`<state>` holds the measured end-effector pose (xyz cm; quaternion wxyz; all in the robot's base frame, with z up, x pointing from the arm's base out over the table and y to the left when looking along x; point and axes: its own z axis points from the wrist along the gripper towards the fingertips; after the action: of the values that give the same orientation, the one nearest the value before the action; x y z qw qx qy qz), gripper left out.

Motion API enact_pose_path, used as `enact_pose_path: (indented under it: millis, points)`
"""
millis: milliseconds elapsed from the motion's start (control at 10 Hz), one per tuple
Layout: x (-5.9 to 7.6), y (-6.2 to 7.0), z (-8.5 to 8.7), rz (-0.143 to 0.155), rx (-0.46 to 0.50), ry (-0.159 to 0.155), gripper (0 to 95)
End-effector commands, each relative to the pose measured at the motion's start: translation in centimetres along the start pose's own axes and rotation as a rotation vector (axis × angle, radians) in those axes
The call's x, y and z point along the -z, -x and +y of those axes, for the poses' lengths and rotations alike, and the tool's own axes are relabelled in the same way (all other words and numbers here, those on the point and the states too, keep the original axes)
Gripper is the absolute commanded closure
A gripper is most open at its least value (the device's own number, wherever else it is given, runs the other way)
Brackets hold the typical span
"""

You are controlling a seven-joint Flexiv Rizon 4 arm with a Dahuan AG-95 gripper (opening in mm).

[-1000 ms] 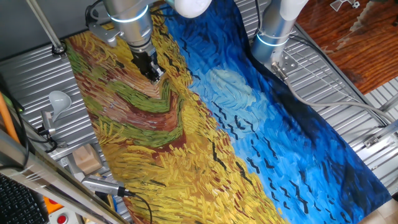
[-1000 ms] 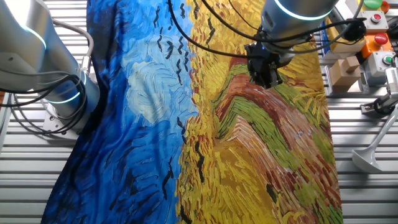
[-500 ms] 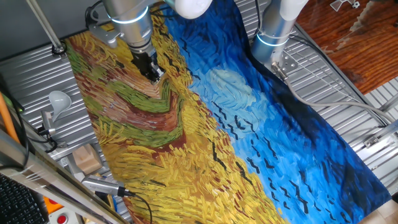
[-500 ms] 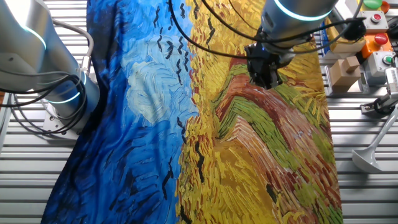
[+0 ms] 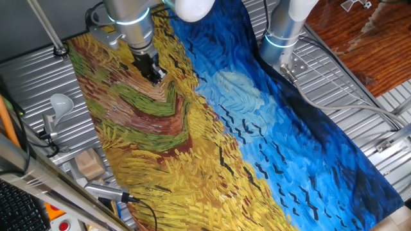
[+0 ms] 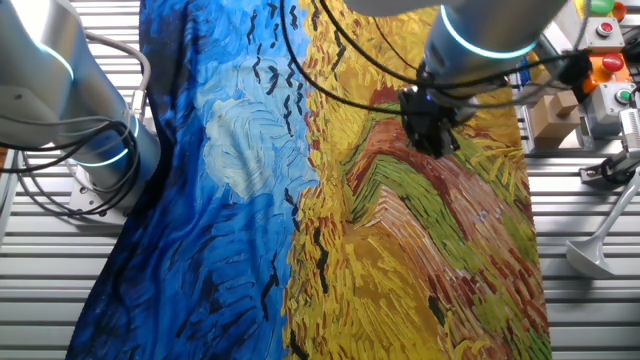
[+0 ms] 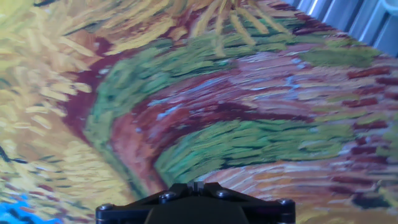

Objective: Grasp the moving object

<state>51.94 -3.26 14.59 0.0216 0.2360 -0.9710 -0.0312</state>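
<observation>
One arm (image 5: 131, 22) reaches down, fingers (image 5: 154, 76) well above the painted cloth (image 5: 212, 147); they are closed.

Toy out of sight.
We cannot find the pink-topped, yellow-legged moving object in either fixed view or the hand view; we see only painted cloth (image 5: 192, 141) strokes, so its pose and place stay untold.

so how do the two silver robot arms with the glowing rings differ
The silver arm over the yellow field reaches above the painted cloth, its black tool well above it. The silver arm by the blue edge stands beside the cloth, tool out of view. Both carry a lit ring.
</observation>
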Motion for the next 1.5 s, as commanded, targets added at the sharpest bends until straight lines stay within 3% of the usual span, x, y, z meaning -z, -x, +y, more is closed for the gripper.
enact_pose_path:
  millis: [100,600,1100,1500]
  points:
    - [-0.3,0.5,-1.5,0.0,0.026,0.004,95.0]
    - [-0.9,1.6,-3.1,-0.001,0.052,0.003,95.0]
    - [-2.6,3.1,-4.3,-0.005,0.056,0.001,95.0]
    - [-3.8,3.4,-4.9,-0.01,0.054,-0.002,95.0]
